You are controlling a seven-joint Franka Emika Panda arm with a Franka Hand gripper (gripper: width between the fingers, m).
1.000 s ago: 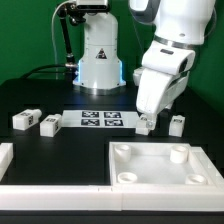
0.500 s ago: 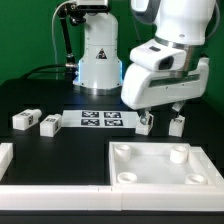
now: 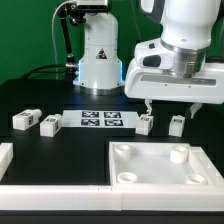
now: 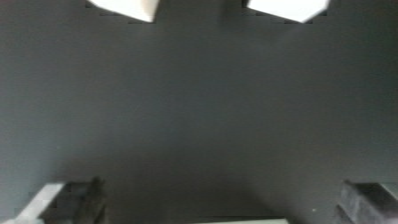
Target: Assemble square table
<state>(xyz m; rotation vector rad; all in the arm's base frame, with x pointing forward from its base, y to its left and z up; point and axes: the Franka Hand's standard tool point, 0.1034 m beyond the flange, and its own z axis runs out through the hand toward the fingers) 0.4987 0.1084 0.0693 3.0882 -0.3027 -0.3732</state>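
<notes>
Square table slab [image 3: 160, 165] lies socket side up on the surface [image 3: 60, 150], on the marker board's [image 3: 100, 120] camera side toward the exterior view's right; first leg block [image 3: 145, 123] sits just off that end of the board, second leg block [image 3: 177, 124] farther out, third leg block [image 3: 48, 124] and fourth leg block [image 3: 22, 120] past its opposite end. End effector [image 3: 169, 107] hangs over bare table on the slab's side of the first two, jaws wide apart, empty; best to centre on one block, square the jaws to its flat faces, and close only once they bracket it clear of the neighbour. Wrist view crops both blocks to corners and blurs the fingertips [image 4: 75, 198], so the chosen block cannot be told.
</notes>
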